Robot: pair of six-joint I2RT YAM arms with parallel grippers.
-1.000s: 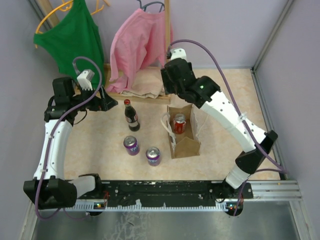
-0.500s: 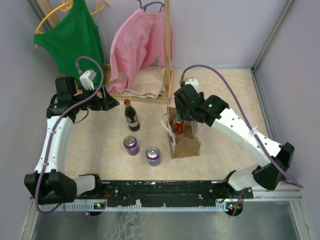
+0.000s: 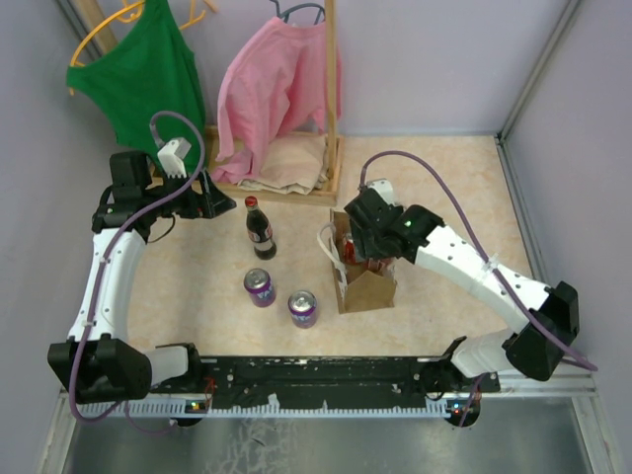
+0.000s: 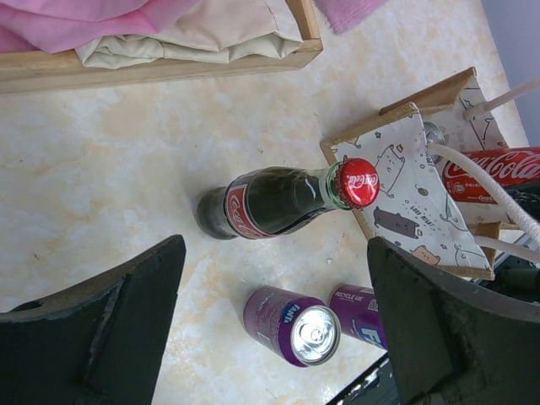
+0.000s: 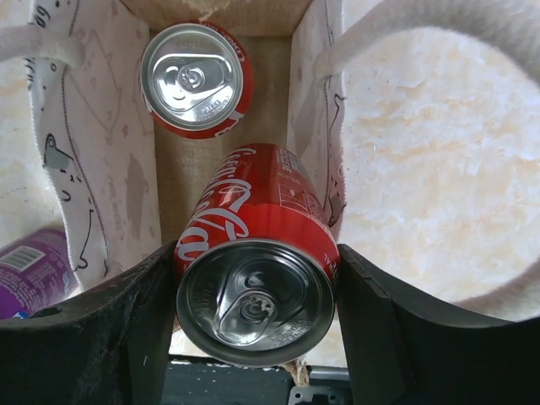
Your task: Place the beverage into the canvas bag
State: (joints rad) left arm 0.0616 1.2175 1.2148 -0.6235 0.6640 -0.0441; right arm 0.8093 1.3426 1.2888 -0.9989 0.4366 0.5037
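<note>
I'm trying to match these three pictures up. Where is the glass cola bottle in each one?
Top external: the cola bottle stands mid-table, left of the canvas bag.
Left wrist: the bottle is at the centre, its red cap toward the bag.
Right wrist: not in it.
Shared landmark: the canvas bag, visible in all three.

The right arm's black end effector hangs over the open mouth of the small tan-brown canvas bag with white loop handles, and a red drink can shows at its edge inside the bag. On the pale marbled table, left of the bag, stand a dark cola bottle with a red cap, a purple drink can and a second purple can. The left arm's end effector hovers near the bottle, apart from it.
</note>
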